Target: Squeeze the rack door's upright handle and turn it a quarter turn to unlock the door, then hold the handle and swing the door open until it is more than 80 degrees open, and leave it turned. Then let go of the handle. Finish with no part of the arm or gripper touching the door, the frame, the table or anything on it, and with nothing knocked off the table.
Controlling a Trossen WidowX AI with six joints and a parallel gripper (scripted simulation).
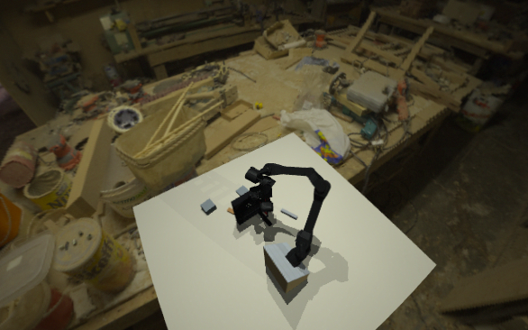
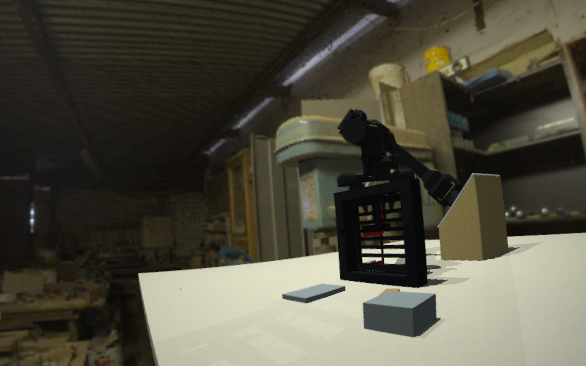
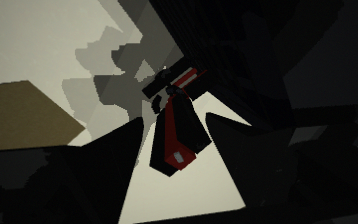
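The black rack frame stands upright on the white table. Through its opening in the exterior view, dark slats and the red of the upright handle show. In the wrist view the handle, black with a red strip and red end, stands between the two fingers with a gap on each side. My gripper is open around it, pointing down from above. The door's angle and the handle's exact turn are hard to tell; arm and frame overlap them.
A tan wedge-shaped block stands at the arm's base. A grey block, a flat grey plate and an orange piece lie beyond the frame. A thin grey bar lies beside the gripper.
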